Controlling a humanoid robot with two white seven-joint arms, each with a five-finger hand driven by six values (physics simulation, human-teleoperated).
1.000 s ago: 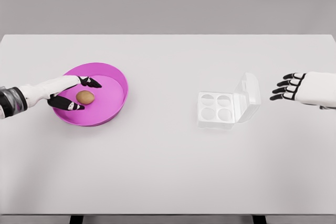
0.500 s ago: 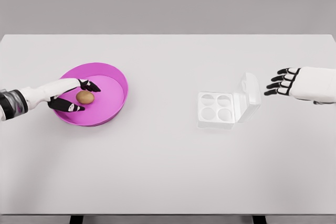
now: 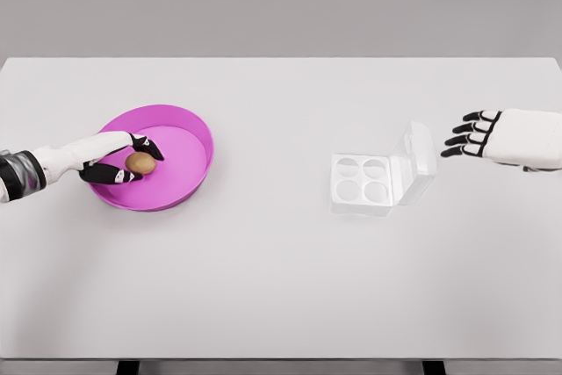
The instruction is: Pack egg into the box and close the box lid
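Lying sideways, egg [image 3: 140, 162] long axis left-right, in bowl [image 3: 195, 133].

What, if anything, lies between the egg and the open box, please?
The bowl wall does: it and bare table separate the egg from the box, lid open. Only the bowl wall must be cleared.

On the table [image 3: 281, 287], the egg [image 3: 140, 162] lies in the bowl [image 3: 189, 129] at left, well apart from the open box [image 3: 379, 179] at right.
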